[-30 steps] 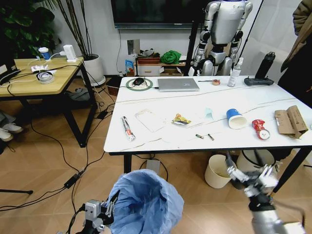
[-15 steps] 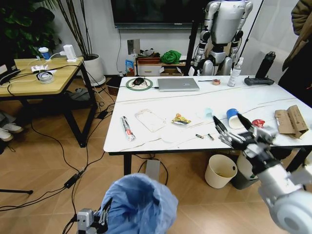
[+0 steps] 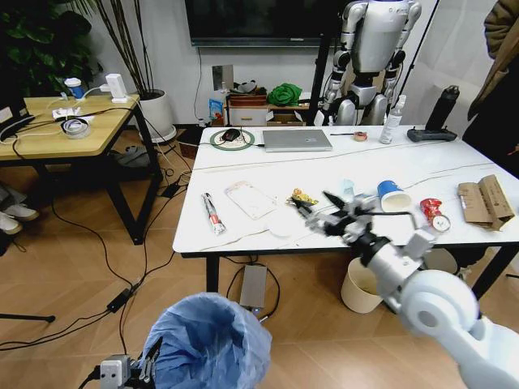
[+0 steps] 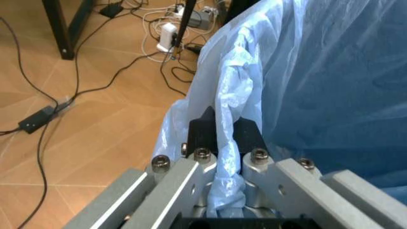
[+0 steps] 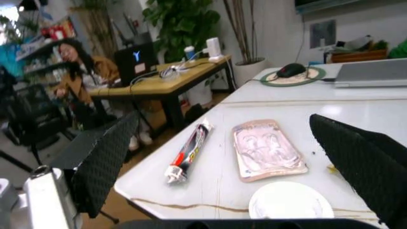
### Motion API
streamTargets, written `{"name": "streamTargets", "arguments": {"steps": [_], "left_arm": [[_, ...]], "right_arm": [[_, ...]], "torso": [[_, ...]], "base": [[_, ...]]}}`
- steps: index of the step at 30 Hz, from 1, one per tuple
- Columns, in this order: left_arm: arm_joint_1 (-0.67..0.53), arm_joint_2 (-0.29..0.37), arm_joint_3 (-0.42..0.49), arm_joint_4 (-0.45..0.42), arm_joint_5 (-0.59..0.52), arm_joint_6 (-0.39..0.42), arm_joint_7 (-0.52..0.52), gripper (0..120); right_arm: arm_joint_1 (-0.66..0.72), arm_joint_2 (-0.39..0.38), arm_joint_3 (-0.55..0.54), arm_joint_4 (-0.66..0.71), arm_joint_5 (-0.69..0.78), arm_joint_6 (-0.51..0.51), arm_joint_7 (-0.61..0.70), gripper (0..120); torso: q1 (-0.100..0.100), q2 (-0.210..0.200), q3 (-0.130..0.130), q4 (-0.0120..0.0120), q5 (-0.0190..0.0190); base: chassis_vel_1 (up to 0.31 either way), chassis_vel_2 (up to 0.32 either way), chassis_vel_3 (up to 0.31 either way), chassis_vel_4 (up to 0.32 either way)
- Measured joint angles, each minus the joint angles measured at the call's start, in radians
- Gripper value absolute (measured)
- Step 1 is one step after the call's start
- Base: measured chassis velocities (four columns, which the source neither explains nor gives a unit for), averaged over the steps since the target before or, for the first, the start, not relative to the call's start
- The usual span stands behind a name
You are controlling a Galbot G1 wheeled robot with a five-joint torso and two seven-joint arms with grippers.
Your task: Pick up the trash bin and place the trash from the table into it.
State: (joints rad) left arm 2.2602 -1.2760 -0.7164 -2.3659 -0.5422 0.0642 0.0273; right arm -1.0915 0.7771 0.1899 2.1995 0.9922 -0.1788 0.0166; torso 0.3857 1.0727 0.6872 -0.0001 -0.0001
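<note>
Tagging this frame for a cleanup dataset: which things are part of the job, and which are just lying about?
Part of the job:
trash bin, held by the left end effector
snack wrapper
paper cup
crushed can
torn cardboard
table

Lying about:
laptop
spray bottle
cream bucket

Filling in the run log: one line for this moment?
left gripper: shut on trash bin bag, low | right gripper: open over table edge, near wrappers | trash: untouched

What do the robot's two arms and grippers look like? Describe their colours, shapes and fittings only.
The right arm is glossy white-grey with rounded joint housings, ending in the right gripper, which has slim black pointed fingers with a textured mesh-like surface. The left gripper has black wedge-shaped fingertips on angular silver-grey metal links fastened with round bolts.
</note>
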Motion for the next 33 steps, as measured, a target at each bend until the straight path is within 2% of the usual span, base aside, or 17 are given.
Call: {"name": "streamTargets", "arguments": {"steps": [5, 10, 15, 24, 33], "left_arm": [[0.011, -0.029, -0.002, -0.010, 0.008, 0.000, 0.000, 0], [0.013, -0.062, -0.004, -0.007, 0.024, -0.003, 0.000, 0], [0.013, -0.080, -0.002, -0.007, 0.028, -0.009, 0.001, 0], [-0.010, -0.082, 0.002, -0.003, 0.024, -0.009, 0.002, 0], [-0.016, -0.084, 0.003, 0.002, 0.019, -0.009, 0.002, 0]], "right_arm": [[0.083, -0.005, -0.099, -0.058, -0.062, -0.021, -0.019, 100], [0.185, 0.028, -0.220, -0.149, -0.096, -0.089, 0.008, 100], [0.275, 0.061, -0.282, -0.216, -0.098, -0.133, 0.018, 100], [0.400, 0.069, -0.365, -0.256, -0.116, -0.222, 0.014, 100], [0.437, 0.082, -0.419, -0.298, -0.172, -0.275, 0.013, 100]], "torso": [[0.000, 0.000, 0.000, 0.0001, 0.0000], [0.000, 0.000, 0.000, -0.0001, 0.0002], [0.000, -0.001, 0.000, 0.0003, 0.0001], [0.000, -0.001, 0.000, 0.0000, -0.0001], [0.000, -0.001, -0.001, 0.0001, 0.0002]], "base": [[0.000, 0.000, 0.000, 0.000], [0.000, 0.000, 0.000, 0.000], [0.000, 0.000, 0.000, 0.000], [0.000, 0.000, 0.000, 0.000], [0.000, 0.000, 0.000, 0.000]]}}
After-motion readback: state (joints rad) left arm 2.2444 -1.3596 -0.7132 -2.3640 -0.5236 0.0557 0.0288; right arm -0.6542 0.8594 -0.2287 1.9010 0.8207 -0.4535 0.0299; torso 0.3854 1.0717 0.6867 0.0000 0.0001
